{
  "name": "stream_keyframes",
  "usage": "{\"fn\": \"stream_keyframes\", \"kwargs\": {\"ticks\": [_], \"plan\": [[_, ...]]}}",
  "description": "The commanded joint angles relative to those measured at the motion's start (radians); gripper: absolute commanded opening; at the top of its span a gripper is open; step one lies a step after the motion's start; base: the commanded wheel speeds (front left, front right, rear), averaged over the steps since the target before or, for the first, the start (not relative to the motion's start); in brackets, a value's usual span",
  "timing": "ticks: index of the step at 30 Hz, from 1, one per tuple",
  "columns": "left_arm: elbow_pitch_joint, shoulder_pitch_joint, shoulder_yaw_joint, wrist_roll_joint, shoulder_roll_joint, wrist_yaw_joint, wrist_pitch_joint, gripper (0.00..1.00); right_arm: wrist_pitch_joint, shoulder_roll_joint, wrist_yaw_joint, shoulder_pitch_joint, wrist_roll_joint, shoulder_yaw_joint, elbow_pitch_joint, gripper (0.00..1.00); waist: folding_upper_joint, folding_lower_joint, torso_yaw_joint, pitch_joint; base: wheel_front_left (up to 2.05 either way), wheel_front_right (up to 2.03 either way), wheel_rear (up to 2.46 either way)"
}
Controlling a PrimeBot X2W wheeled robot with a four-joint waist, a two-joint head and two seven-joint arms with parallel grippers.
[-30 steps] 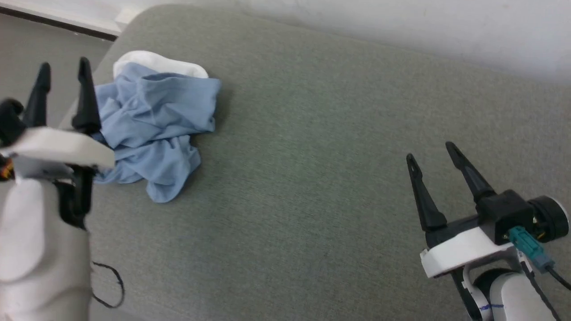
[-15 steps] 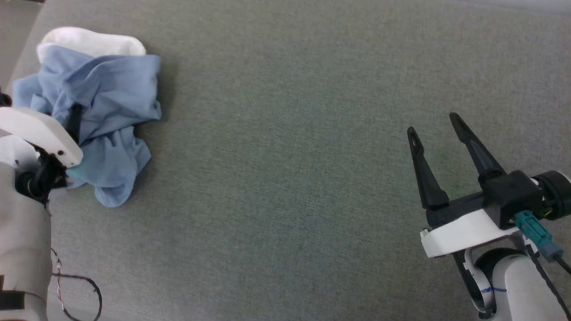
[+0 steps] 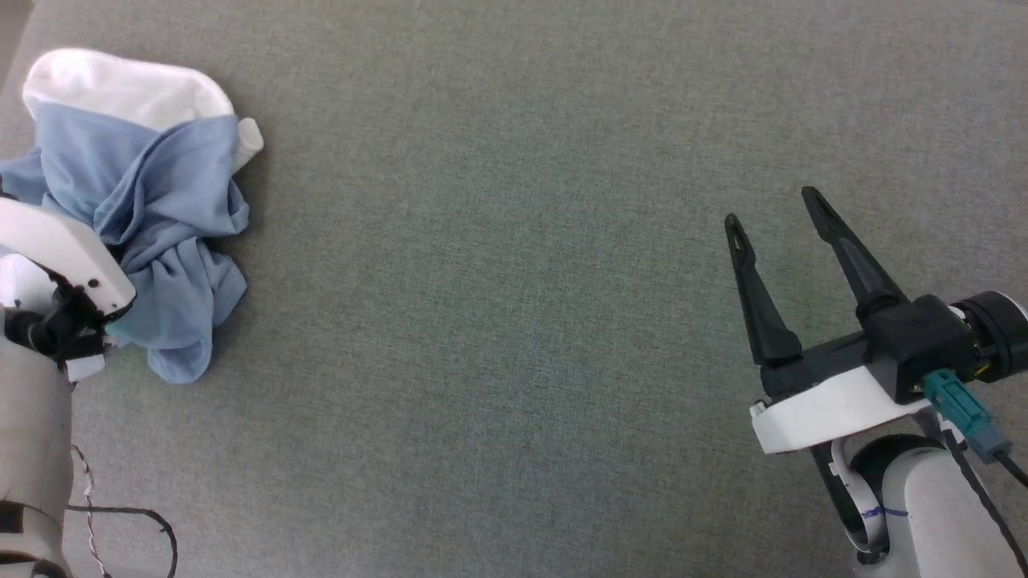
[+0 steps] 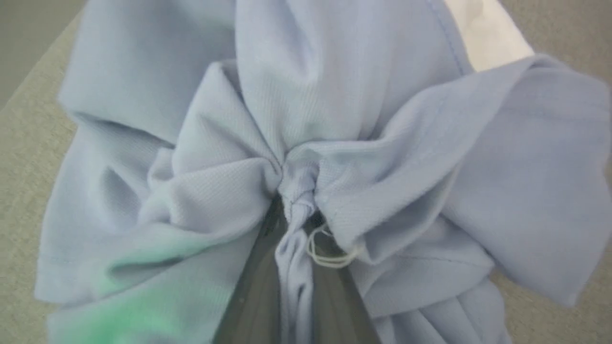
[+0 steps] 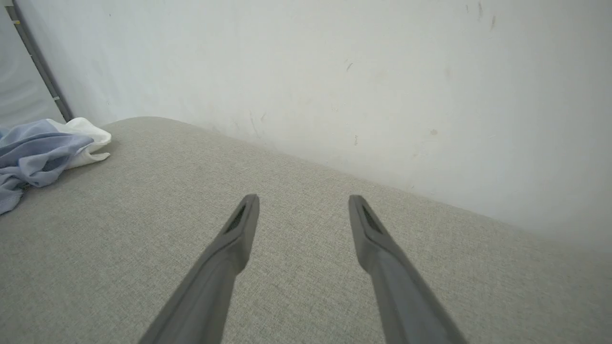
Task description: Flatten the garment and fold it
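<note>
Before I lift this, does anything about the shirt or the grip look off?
The garment is a crumpled heap at the left edge of the grey surface. The left gripper pinches a bunched fold, and a loose white thread loop hangs there; it might snag.

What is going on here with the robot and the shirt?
The left gripper is pinched shut on a bunch of the crumpled blue shirt, at the left end of the grey surface. The right gripper hangs open over bare surface far to the right, touching nothing. The shirt is not yet flattened.
</note>
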Motion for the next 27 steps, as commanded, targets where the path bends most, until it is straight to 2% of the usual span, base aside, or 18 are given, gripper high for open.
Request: {"fn": "stream_keyframes", "kwargs": {"ticks": [1, 7, 17, 22, 27], "plan": [[0.032, 0.037, -0.013, 0.008, -0.018, 0.015, -0.006, 0.00, -0.010, 0.001, -0.001, -0.005, 0.009, -0.004, 0.006, 1.00, 0.0000, 0.0000, 0.000, -0.022, 0.00, 0.00, 0.00], [-0.017, -0.012, 0.006, 0.012, -0.005, 0.040, -0.205, 0.00, -0.046, 0.001, -0.001, 0.031, 0.049, -0.042, 0.039, 1.00, 0.0000, 0.0000, 0.017, -0.114, 0.00, 0.00, 0.00], [-0.176, -0.096, -0.073, 0.120, 0.026, 0.020, -0.523, 0.00, -0.104, 0.001, -0.001, 0.086, 0.105, -0.087, 0.088, 1.00, 0.0000, 0.0000, 0.007, -0.260, 0.00, 0.00, 0.00], [-0.291, -0.123, -0.113, 0.158, 0.016, 0.013, -0.590, 0.00, -0.114, 0.001, -0.001, 0.106, 0.117, -0.116, 0.087, 1.00, 0.0000, 0.0000, -0.039, -0.299, 0.00, 0.00, 0.00], [-0.425, -0.116, -0.131, 0.149, -0.032, 0.016, -0.585, 0.00, -0.119, 0.001, -0.001, 0.123, 0.124, -0.147, 0.086, 1.00, 0.0000, 0.0000, -0.110, -0.326, 0.00, 0.00, 0.00]]}}
